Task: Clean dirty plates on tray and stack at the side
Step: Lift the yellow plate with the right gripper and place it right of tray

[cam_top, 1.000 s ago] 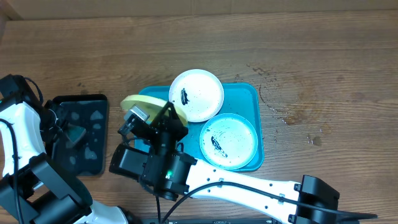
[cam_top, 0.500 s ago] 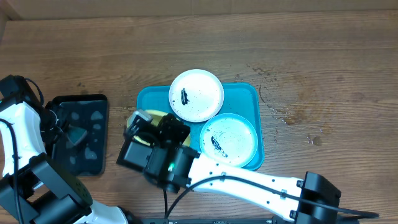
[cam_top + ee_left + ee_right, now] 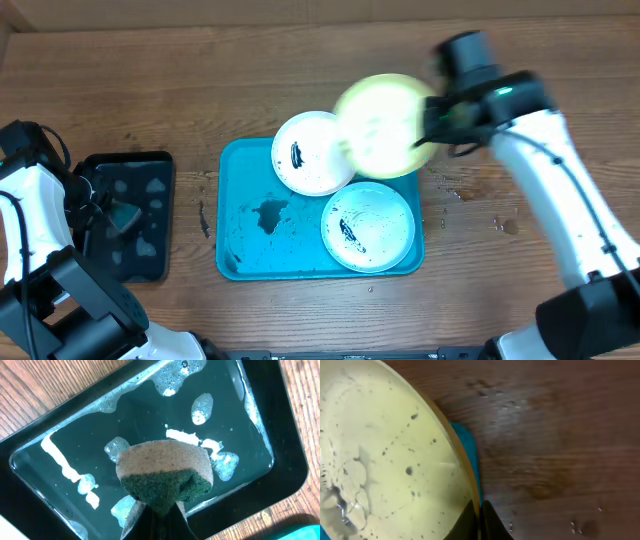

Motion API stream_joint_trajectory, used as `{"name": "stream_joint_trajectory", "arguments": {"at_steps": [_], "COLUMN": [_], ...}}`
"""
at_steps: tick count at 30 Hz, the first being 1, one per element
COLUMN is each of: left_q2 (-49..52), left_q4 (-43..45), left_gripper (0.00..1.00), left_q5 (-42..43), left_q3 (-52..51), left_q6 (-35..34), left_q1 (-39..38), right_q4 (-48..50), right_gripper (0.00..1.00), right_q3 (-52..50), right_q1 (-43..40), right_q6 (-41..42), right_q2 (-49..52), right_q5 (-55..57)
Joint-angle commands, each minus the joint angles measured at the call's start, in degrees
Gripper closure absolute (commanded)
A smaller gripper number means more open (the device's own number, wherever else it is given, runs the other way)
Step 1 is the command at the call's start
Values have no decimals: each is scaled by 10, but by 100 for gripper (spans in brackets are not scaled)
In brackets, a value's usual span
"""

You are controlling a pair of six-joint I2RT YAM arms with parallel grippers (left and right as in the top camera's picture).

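My right gripper [image 3: 432,128] is shut on the rim of the yellow-green rimmed plate [image 3: 380,125] and holds it in the air over the back right corner of the turquoise tray [image 3: 235,215]; the plate is blurred overhead. In the right wrist view the plate [image 3: 385,455] shows wet specks and my fingers [image 3: 480,512] pinch its edge. The white plate [image 3: 315,152] and the mint-green rimmed plate [image 3: 368,226], both with black smears, lie on the tray. My left gripper [image 3: 161,515] is shut on a green-and-tan sponge [image 3: 165,472] over the black tray [image 3: 280,467].
The black tray [image 3: 128,215] with soapy water stands at the left of the table. A dark wet smear [image 3: 268,213] lies on the turquoise tray's left half. Water drops [image 3: 450,180] mark the wood right of the tray.
My right arm has swung from the tray's left side up and to the right, carrying the yellow-green plate off the tray. The left arm has not moved.
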Motion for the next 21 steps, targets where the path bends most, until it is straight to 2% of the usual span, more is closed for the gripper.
{"name": "stream_joint_trajectory", "arguments": {"at_steps": [1, 7, 12, 14, 16, 18, 21], "left_q2": [5, 5, 5, 5, 5, 5, 5], "left_q4": [4, 10, 15, 18, 24, 27, 33], "left_gripper": [96, 96, 96, 96, 96, 96, 96], "left_q5": [5, 4, 4, 4, 4, 4, 6], "left_q3": [7, 7, 7, 7, 7, 7, 7], "left_q6": [1, 1, 1, 1, 1, 1, 13], "left_q1": [3, 3, 3, 3, 3, 3, 3], "right_q4": [18, 126, 158, 161, 160, 152, 147], "right_gripper": [96, 96, 95, 77, 67, 60, 60], "right_q3": [-45, -139, -161, -161, -161, -161, -161], "right_q1": [-96, -245, -267, -264, -258, -246, -226], "right_q6": [21, 57, 68, 67, 67, 67, 61], "right_q2": [8, 38, 65, 66, 66, 66, 63], "right_q5": [-42, -64, -68, -83, -122, -164, -241]}}
